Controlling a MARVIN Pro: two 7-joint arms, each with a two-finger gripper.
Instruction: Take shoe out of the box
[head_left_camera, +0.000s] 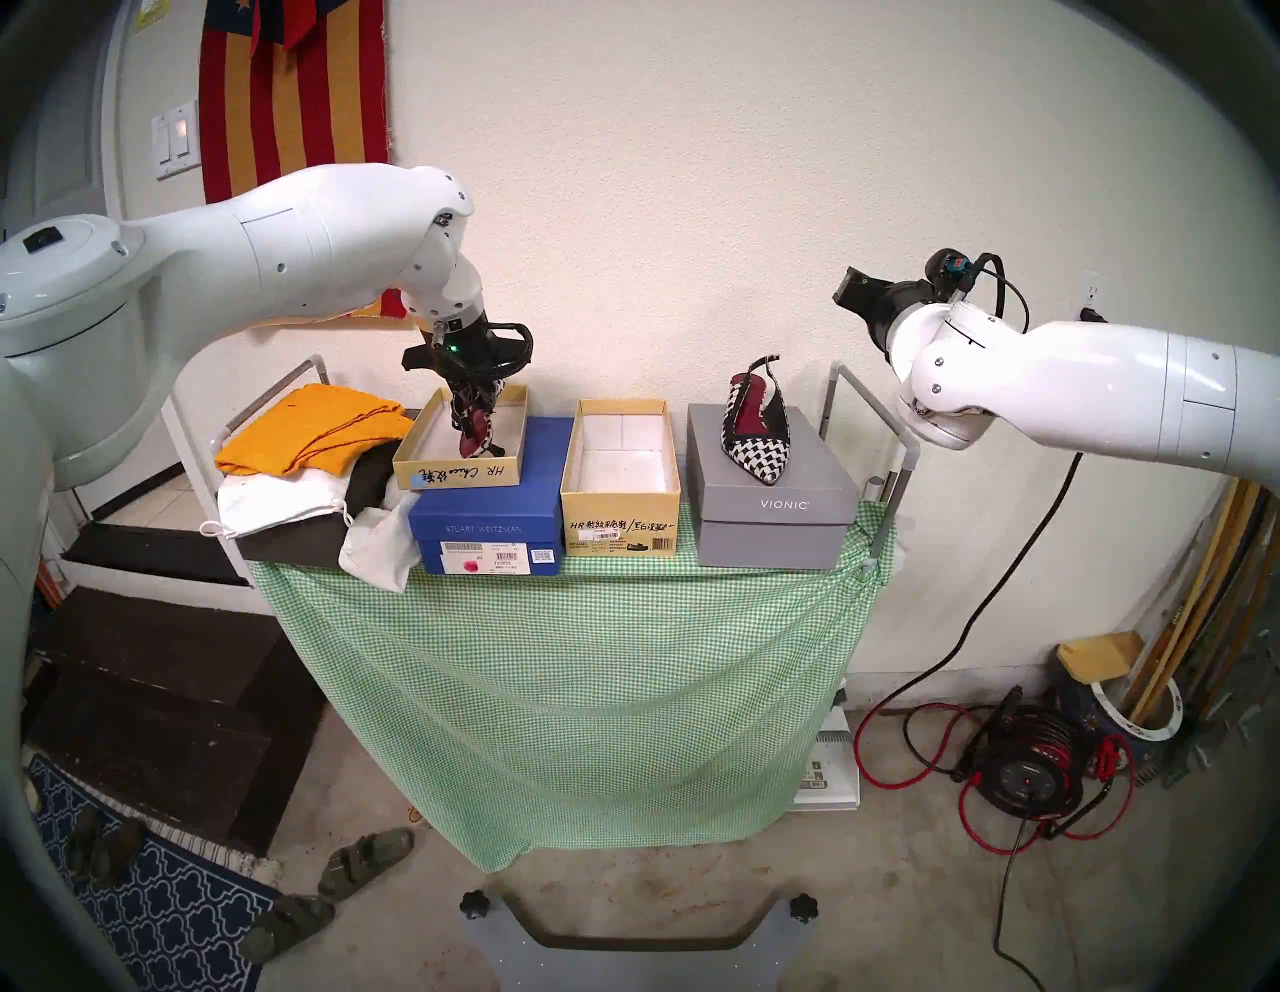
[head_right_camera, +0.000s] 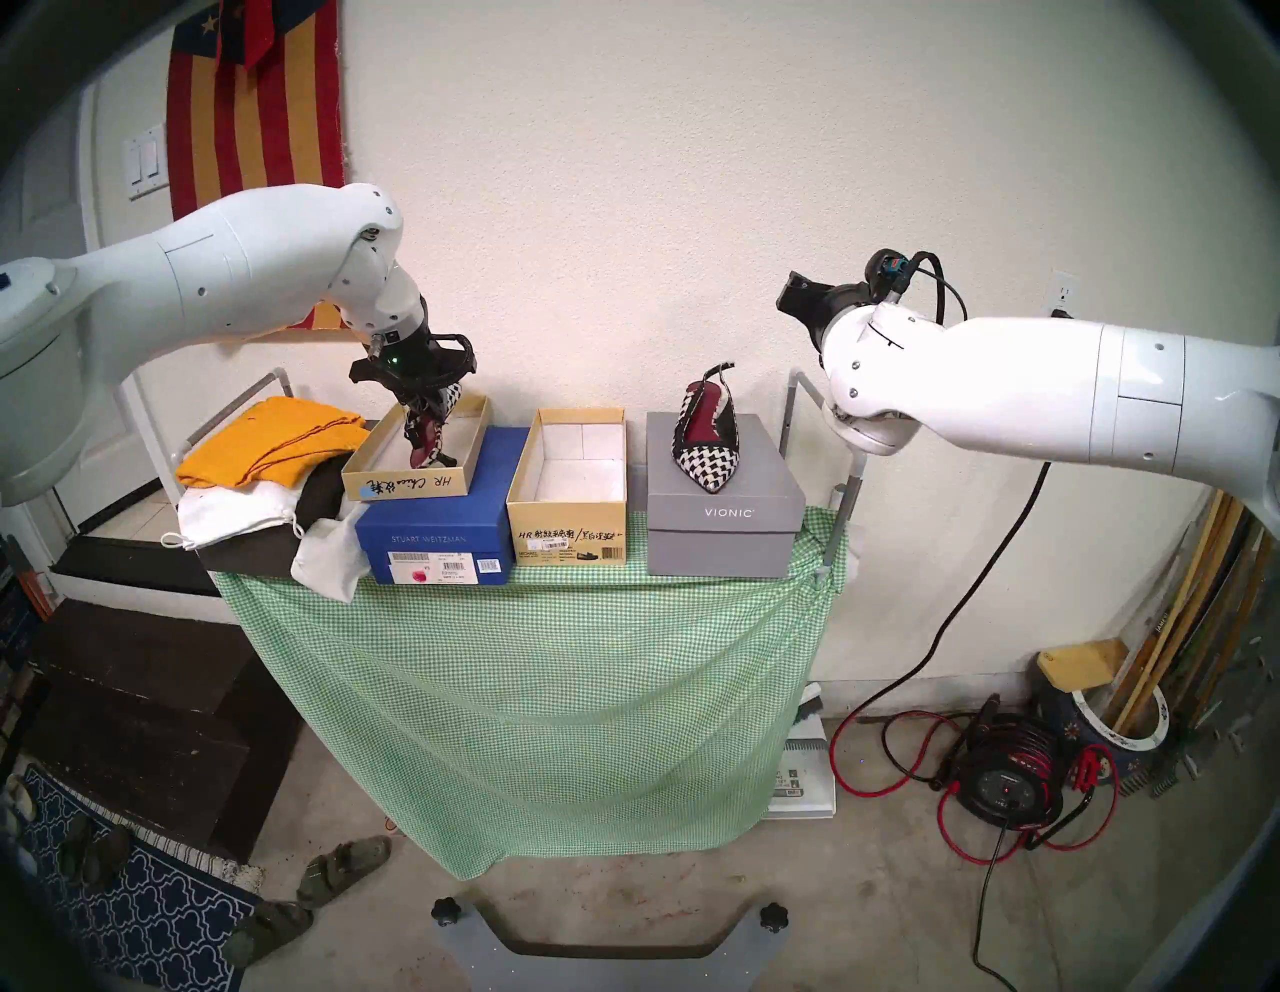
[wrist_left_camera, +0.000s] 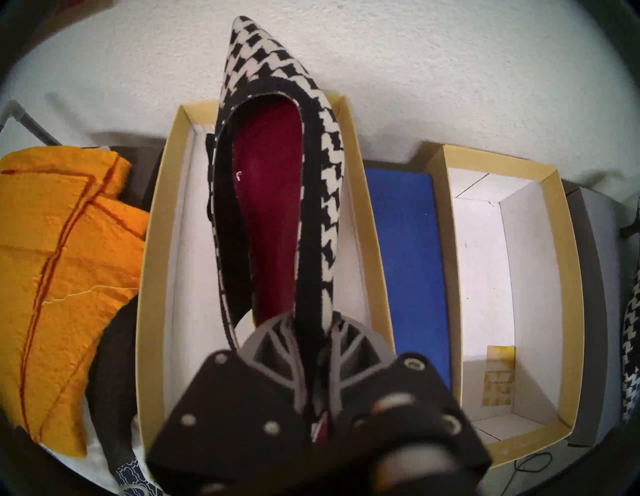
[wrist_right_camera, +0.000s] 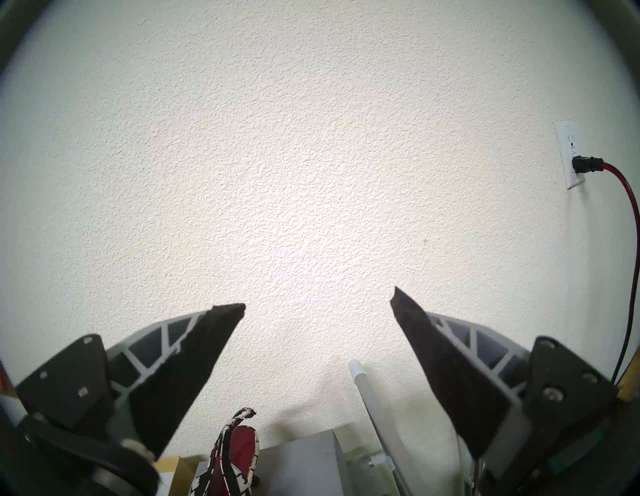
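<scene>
The left gripper (wrist_left_camera: 313, 332) is pinching 1 houndstooth shoe (wrist_left_camera: 277, 180) by its heel rim, suspending it over the shallow lid (head_left_camera: 457, 472). The box (head_left_camera: 620, 512) is sitting emptied. The right gripper (wrist_right_camera: 317, 306) is idling, jaws spread.

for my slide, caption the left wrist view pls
Left end effector grips a houndstooth shoe by its heel end over the shallow tan lid, the deep tan box alongside.

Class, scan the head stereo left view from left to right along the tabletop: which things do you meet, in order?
Orange cloth → shallow tan tray with the left gripper holding a shoe → open yellow box → grey box with a second shoe on top.
</scene>
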